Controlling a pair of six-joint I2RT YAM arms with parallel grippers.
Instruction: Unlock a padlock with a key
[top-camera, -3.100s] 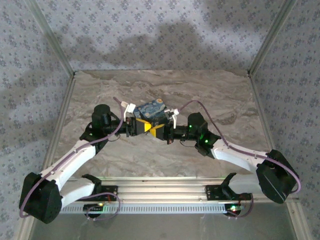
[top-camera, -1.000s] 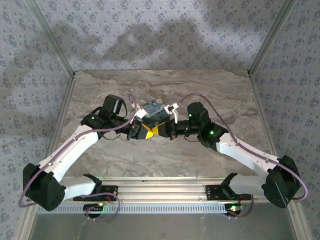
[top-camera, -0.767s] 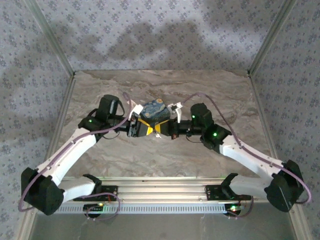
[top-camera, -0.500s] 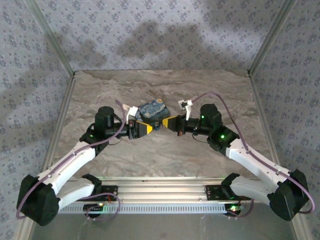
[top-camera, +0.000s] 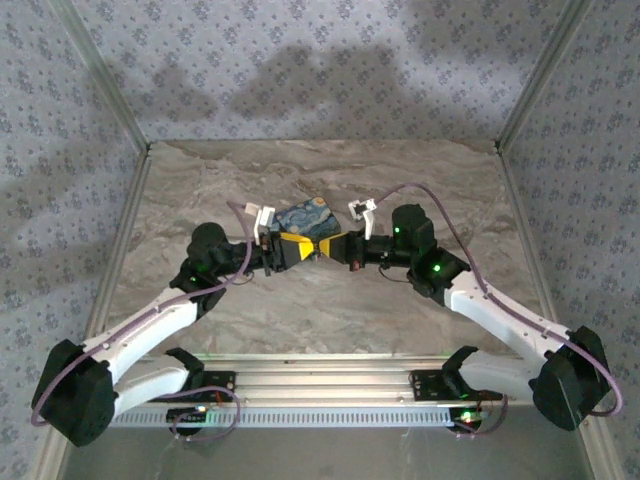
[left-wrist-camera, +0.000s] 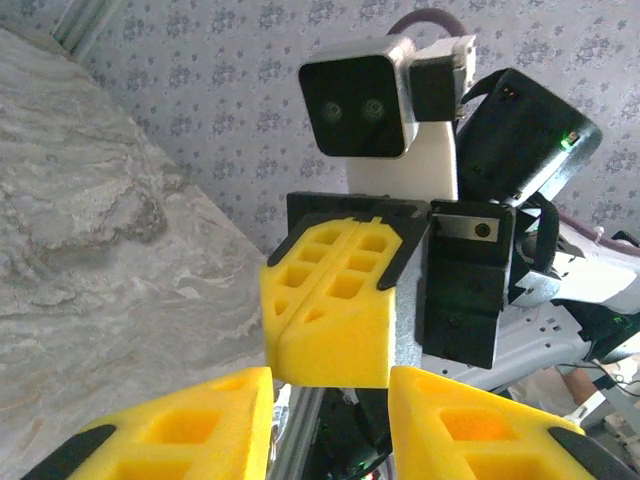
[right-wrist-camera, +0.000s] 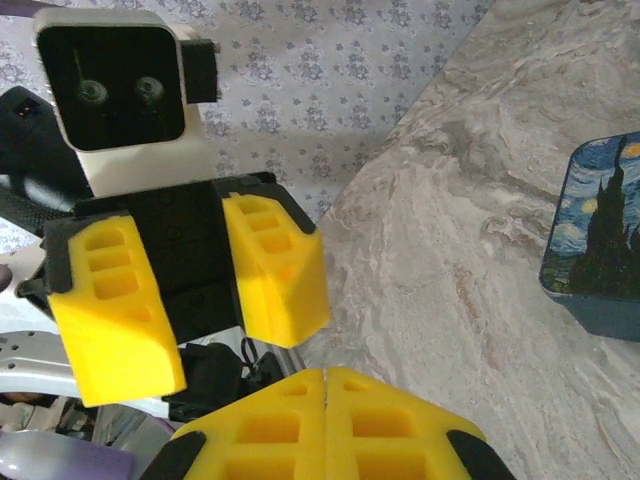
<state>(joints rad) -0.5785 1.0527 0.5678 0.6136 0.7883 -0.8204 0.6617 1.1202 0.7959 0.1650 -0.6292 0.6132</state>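
Marbled surface (top-camera: 330, 180) enclosed by patterned walls (top-camera: 300, 60). The left arm (top-camera: 150, 325) and right arm (top-camera: 500, 315) reach inward from the near edge and meet tip to tip at the centre. A blue box (top-camera: 305, 219) with a painted night sky lies on the surface just behind the meeting point. Left gripper (right-wrist-camera: 205, 310): yellow fingers apart, its black body visible through the gap. Right gripper (left-wrist-camera: 325, 335): fingers pressed together along a seam, its tip just beyond the left gripper's parted fingers. A grey strip (left-wrist-camera: 298, 430) shows below the right gripper; whether it belongs to the padlock cannot be told, nor where the padlock lies.
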